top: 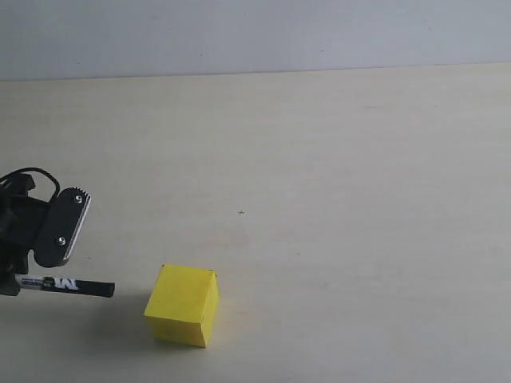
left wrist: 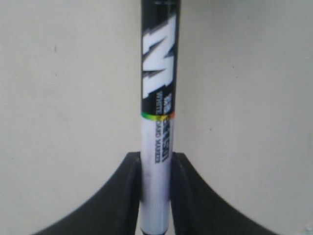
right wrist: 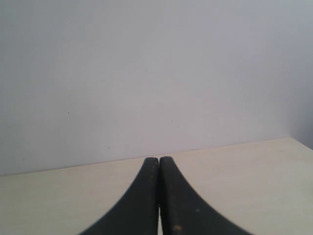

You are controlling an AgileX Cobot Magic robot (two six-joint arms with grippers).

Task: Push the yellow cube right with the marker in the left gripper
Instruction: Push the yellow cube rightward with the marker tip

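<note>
Pale bench (top: 343,183) under a bare grey-white wall (top: 255,36), with one yellow cube (top: 182,306) and a held marker (top: 68,285).

The wall is plain and meets the bench in a straight line across the back. The bench is matte, light wood-grain. The yellow cube sits on it at the near left, casting a soft shadow. The left end effector (left wrist: 155,169) is clamped on the marker's white barrel; the marker lies level, black end towards the cube, near but apart. The right end effector (right wrist: 159,164) has its fingers pressed together, empty. A tiny dark speck (top: 241,212) marks the bench's middle.
</note>
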